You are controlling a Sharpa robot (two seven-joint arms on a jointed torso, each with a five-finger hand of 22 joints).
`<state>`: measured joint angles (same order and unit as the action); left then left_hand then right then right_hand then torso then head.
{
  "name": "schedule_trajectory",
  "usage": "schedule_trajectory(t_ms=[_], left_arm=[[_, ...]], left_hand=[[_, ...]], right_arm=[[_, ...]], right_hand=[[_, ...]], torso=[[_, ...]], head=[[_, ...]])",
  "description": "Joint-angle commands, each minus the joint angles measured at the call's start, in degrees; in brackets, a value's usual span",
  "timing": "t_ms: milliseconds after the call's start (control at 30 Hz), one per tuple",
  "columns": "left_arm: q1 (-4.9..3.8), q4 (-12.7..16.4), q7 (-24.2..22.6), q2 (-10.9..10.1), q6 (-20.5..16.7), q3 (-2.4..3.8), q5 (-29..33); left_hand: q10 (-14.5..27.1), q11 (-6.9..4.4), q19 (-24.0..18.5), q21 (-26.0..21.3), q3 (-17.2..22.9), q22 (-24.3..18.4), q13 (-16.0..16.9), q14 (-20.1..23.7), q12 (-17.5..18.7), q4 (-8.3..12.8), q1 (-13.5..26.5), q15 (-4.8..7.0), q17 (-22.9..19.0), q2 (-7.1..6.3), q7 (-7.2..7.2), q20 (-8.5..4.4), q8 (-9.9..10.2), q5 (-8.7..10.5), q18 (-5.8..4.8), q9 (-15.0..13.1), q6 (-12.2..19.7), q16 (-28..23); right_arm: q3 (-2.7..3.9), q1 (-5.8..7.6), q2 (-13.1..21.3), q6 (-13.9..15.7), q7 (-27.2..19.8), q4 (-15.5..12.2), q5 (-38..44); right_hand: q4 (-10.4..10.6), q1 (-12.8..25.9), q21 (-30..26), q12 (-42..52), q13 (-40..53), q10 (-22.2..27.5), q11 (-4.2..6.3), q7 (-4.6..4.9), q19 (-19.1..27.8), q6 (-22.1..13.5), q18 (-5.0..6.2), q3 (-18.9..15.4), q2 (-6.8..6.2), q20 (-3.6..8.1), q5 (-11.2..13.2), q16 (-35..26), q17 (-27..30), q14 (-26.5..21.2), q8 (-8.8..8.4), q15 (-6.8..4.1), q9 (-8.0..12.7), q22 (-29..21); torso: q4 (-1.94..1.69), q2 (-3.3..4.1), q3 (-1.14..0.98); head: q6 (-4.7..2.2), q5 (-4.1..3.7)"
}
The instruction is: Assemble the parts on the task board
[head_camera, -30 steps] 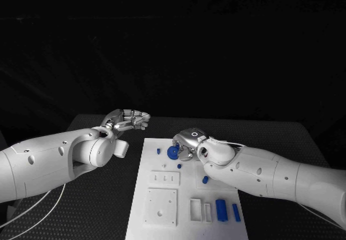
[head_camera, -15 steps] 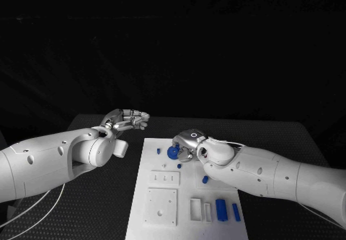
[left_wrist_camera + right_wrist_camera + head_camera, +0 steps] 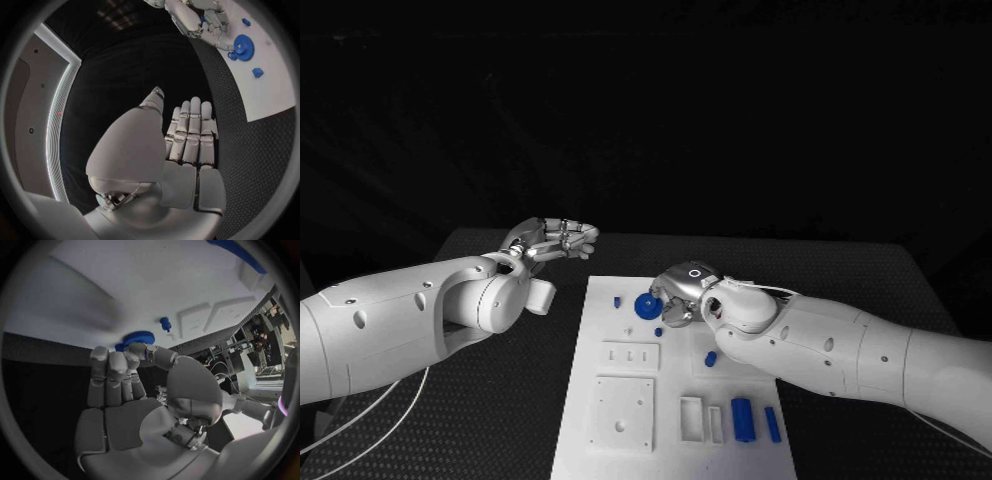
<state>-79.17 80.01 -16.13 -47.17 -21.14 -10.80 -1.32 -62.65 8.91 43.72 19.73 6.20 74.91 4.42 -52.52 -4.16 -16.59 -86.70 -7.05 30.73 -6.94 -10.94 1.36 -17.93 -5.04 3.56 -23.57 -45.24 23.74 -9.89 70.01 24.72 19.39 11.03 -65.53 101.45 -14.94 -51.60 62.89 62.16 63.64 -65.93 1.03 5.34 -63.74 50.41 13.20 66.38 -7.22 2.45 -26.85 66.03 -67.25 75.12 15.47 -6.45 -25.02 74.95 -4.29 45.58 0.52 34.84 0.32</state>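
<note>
Parts lie scattered on the white task board (image 3: 626,420) in the middle of the black bench (image 3: 502,400). Over its far end, the right hand (image 3: 678,293) curls down onto a blue gear (image 3: 648,305), fingertips touching it; whether it actually grips the gear I cannot tell. Two blue bars (image 3: 744,419) rest near the board's near right corner. Left of the board, the left hand (image 3: 554,239) hangs above the bench with fingers curled in, holding nothing.
</note>
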Motion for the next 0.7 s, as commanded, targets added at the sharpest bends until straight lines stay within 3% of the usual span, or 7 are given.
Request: schedule_trajectory(t_ms=[33, 433, 567, 633, 700], left_arm=[[-0.12, 0.1, -0.5, 0.0, 0.7, 0.05, -0.2], [-0.12, 0.1, -0.4, 0.0, 0.7, 0.05, -0.2], [-0.12, 0.2, -0.5, -0.2, 0.7, 0.05, -0.2], [-0.12, 0.1, -0.6, -0.2, 0.7, 0.05, -0.2], [-0.12, 0.0, -0.6, -0.3, 0.6, 0.06, -0.2]], left_hand=[[0.2, 0.36, 0.3, -0.3, -0.4, 0.9, -0.1, -0.3, 0.2, 0.0, -0.2, -0.12, 0.1, 0.34, -0.29, 0.06, 0.3, 0.02, 0.77, 0.1, 0.3, -0.2], [0.2, 0.37, 0.3, -0.3, -0.4, 0.9, -0.1, -0.3, 0.2, 0.0, -0.2, -0.12, 0.1, 0.34, -0.29, 0.06, 0.3, 0.02, 0.77, 0.1, 0.3, -0.2], [0.2, 0.39, 0.3, -0.3, -0.4, 0.9, -0.1, -0.3, 0.3, 0.0, -0.2, -0.13, 0.1, 0.32, -0.3, 0.06, 0.3, 0.03, 0.77, 0.1, 0.3, -0.2], [0.2, 0.4, 0.3, -0.3, -0.4, 0.9, -0.1, -0.3, 0.3, 0.0, -0.2, -0.13, 0.1, 0.31, -0.3, 0.07, 0.3, 0.03, 0.77, 0.1, 0.3, -0.2], [0.2, 0.4, 0.3, -0.3, -0.4, 0.9, -0.1, -0.3, 0.3, 0.0, -0.2, -0.13, 0.1, 0.3, -0.31, 0.07, 0.3, 0.03, 0.77, 0.1, 0.3, -0.2]], right_arm=[[-0.12, -0.26, 0.4, -0.9, 0.1, -0.1, 0.6], [-0.11, -0.28, 1.3, 0.3, 0.4, -1.0, 0.7], [-0.07, -0.27, 2.6, 6.6, -1.2, -1.7, -2.4], [0.02, -0.24, 3.5, 9.8, -3.5, -2.5, -5.7], [0.32, -0.02, 4.4, 12.3, -6.2, -3.3, -9.1]], right_hand=[[-0.3, -0.1, -0.1, 0.4, 0.1, 0.4, -0.12, 0.06, 0.4, 0.2, 1.8, -0.2, 0.51, -0.04, -0.1, 0.0, -0.1, -0.1, 0.24, -0.11, 0.0, 0.2], [-0.4, -0.1, -0.1, 0.4, 0.1, 0.4, -0.17, 0.1, 0.4, 0.2, 1.8, 0.0, 0.45, -0.04, 0.1, 0.1, -0.1, 0.0, 0.3, -0.08, 0.0, 0.2], [-0.3, -0.2, -0.1, 0.5, 0.0, 0.3, -0.36, 0.34, 0.4, 0.1, 1.8, 0.2, -0.01, -0.04, 0.5, 0.1, 0.0, 0.0, 0.31, 0.01, 0.0, 0.2], [0.5, -1.2, -0.1, 0.5, -0.1, 0.2, -0.4, 0.37, 0.0, -0.2, 1.8, 0.3, -1.48, 0.13, 1.3, 0.1, 0.1, 0.2, 0.29, 0.04, 0.1, 0.0], [0.9, -1.8, -0.1, 0.5, -0.2, 0.1, -0.48, 0.48, -0.2, -0.3, 1.8, 0.0, -2.13, 0.24, 1.0, 0.1, 0.1, 0.3, 0.34, 0.06, 0.1, -0.1]], torso=[[0.02, 0.01, -0.01], [-0.05, 0.01, 0.0], [-0.01, -0.02, 0.09], [0.06, -0.02, 0.09], [0.09, -0.03, 0.04]], head=[[-0.01, 0.05], [-0.1, 0.01], [-0.18, -0.05], [-0.3, 0.0], [-0.42, 0.01]])
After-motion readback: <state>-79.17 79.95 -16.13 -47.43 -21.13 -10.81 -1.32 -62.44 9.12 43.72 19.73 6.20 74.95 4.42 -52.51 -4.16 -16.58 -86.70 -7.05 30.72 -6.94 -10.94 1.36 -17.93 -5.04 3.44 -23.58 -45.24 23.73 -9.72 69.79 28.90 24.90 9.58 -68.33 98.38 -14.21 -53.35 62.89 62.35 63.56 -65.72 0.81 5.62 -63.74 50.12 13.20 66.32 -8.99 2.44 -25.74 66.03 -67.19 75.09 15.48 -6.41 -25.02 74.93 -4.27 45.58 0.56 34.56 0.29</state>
